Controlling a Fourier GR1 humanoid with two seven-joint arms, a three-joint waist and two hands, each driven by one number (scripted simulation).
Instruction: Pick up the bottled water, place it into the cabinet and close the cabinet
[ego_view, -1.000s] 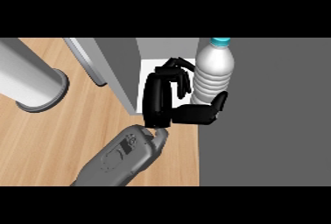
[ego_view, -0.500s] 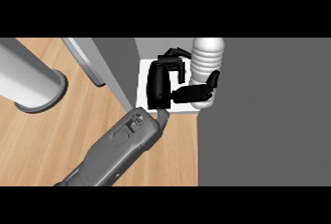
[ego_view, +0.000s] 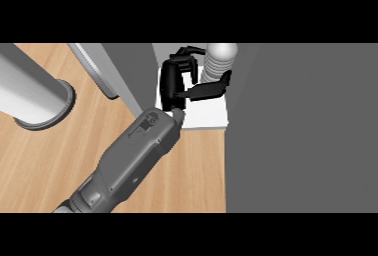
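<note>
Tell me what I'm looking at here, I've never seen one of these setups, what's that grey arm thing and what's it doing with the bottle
You are looking steeply down from a humanoid robot's head at a wooden counter. The grey tube rising from the lower edge is one of its forearms, ending in a black hand with fingers and a thumb. From this one picture I cannot tell whether it is the left or the right arm.

The hand is curled round a bottled water, a ribbed clear bottle, and has it inside an open cabinet, above the white floor of the cabinet. The grey panel slanting away at the upper left is most likely a cabinet door, standing open. The big grey mass on the right is most likely the cabinet's other open door.

At the left edge a grey cylinder stands on the counter; I cannot tell what it is.
</note>
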